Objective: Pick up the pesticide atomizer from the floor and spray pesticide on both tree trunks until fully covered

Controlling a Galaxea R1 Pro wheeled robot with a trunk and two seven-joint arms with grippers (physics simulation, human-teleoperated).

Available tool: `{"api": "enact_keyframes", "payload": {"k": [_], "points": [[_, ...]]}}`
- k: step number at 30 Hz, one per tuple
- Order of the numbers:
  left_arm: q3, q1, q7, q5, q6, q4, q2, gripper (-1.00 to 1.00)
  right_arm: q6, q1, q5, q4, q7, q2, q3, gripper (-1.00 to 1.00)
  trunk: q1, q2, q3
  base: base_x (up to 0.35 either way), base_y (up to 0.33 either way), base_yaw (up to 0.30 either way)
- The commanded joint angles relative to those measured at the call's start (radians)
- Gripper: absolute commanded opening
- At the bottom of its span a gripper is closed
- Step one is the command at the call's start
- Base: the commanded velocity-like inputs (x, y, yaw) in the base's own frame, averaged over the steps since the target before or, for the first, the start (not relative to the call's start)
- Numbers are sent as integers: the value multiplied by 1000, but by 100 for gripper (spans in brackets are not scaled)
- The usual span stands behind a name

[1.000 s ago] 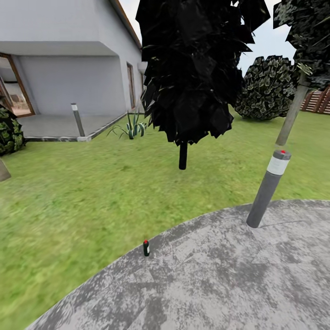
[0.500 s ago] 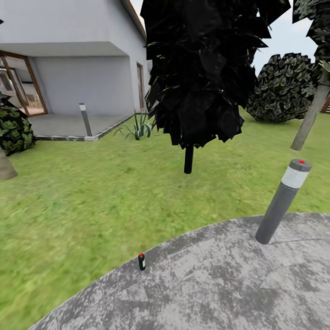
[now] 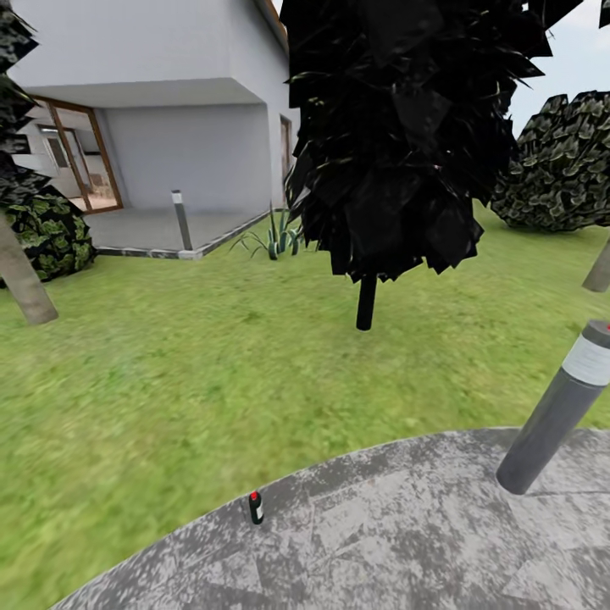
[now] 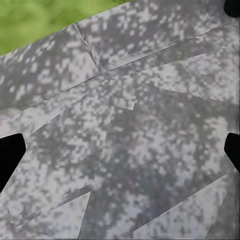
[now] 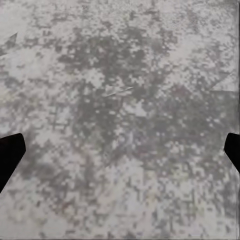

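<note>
Looked down at the round grey paved patch [image 4: 130, 140], all speckled light and dark, with thin cracks running across. Showed a strip of green grass [image 4: 40, 20] along one corner, touching the stone's edge. Caught two black fingertips [image 4: 9, 155] of the left gripper [image 4: 120, 152] at opposite sides, far apart, holding nothing.

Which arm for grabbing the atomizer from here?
Left, tentatively. The pesticide atomizer stands left of centre in the head view, at the paved patch's grass edge; the left wrist view shows that edge too.
</note>
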State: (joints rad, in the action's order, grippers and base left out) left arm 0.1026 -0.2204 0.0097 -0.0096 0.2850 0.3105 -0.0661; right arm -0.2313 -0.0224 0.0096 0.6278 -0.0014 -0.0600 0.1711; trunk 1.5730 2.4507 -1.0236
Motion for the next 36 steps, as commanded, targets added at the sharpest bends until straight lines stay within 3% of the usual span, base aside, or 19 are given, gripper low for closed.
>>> {"api": "enact_keyframes", "payload": {"k": [1,15,36], "points": [[2,0,1,-1,3,-1,0,100,-3,-1,1,-1,0,0,1,100,0,0,-1,234,-224,18],[9,0,1,0,3,-1,-1,100,-3,-1,1,0,0,1,1,100,0,0,-1,217,-199,2],[11,0,1,4,3,-1,-2,100,-3,-1,1,0,0,1,1,100,0,0,-1,12,-9,0]]}}
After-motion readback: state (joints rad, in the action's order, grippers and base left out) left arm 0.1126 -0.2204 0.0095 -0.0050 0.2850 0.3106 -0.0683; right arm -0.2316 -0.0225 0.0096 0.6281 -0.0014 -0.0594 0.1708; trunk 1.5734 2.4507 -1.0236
